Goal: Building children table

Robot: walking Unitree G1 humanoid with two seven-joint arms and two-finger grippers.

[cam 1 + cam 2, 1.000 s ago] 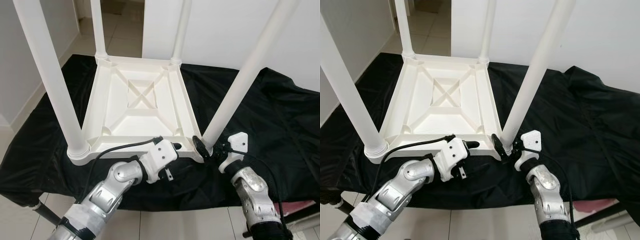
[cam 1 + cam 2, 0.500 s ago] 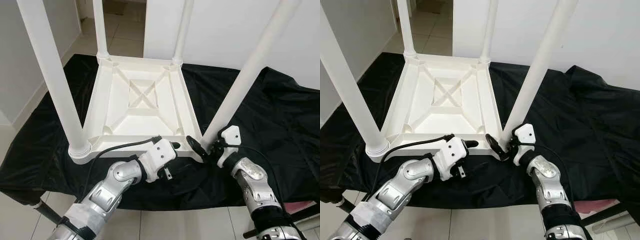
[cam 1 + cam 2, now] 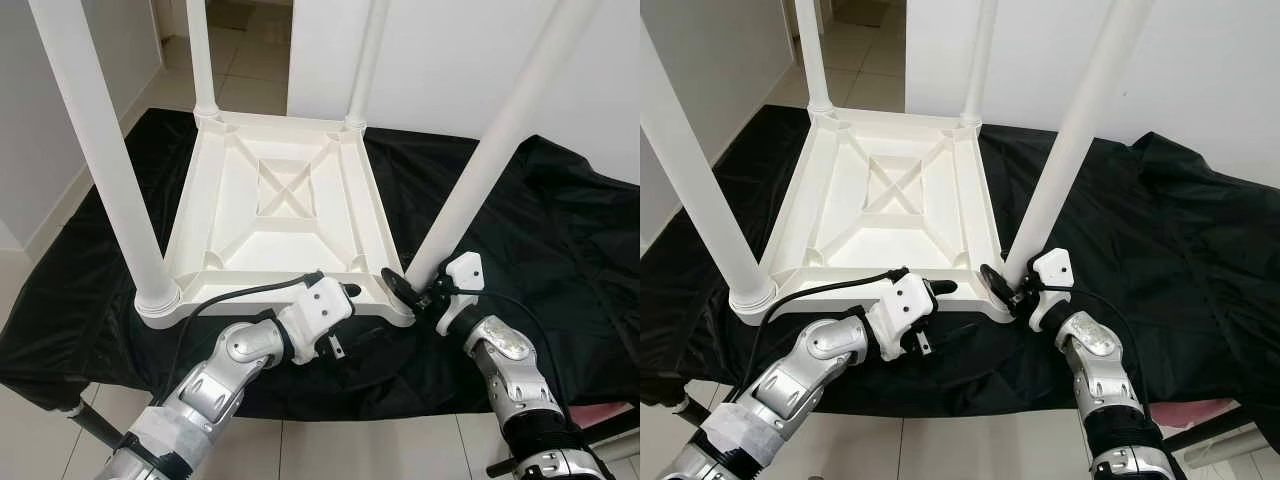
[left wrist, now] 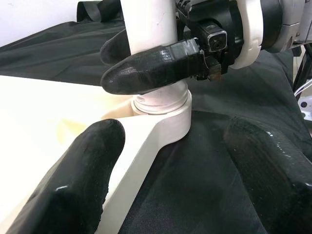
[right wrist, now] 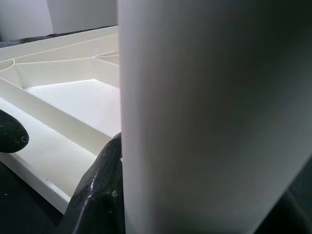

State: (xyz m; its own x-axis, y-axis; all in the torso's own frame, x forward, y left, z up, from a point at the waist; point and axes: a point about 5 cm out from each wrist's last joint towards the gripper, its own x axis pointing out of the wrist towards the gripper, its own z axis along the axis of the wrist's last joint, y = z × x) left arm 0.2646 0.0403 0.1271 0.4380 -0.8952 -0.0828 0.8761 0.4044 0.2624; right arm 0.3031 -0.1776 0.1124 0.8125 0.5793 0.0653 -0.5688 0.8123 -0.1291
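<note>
A white plastic children's table [image 3: 195, 200] lies upside down on a black cloth [image 3: 540, 230], its legs pointing up. My right gripper [image 3: 408, 287] is at the base of the near right leg [image 3: 480, 170], one finger in front of it and one behind, shut on it. In the left wrist view the right gripper's fingers [image 4: 151, 66] clasp that leg just above its socket [image 4: 163, 109]. In the right wrist view, the leg [image 5: 209, 112] stands right beside a finger [image 5: 102, 195]. My left gripper [image 4: 170, 156] hovers open at the tabletop's near edge, close to the same corner.
The black cloth covers a low platform whose near edge runs just below both arms. Tiled floor [image 3: 240, 60] and a doorway lie beyond the table, white walls on both sides. A pink object [image 3: 600, 412] shows at the lower right, under the cloth's edge.
My right gripper has moved in closer to the near right leg's base, and its fingers have shifted slightly around it. The left arm has stayed in place.
</note>
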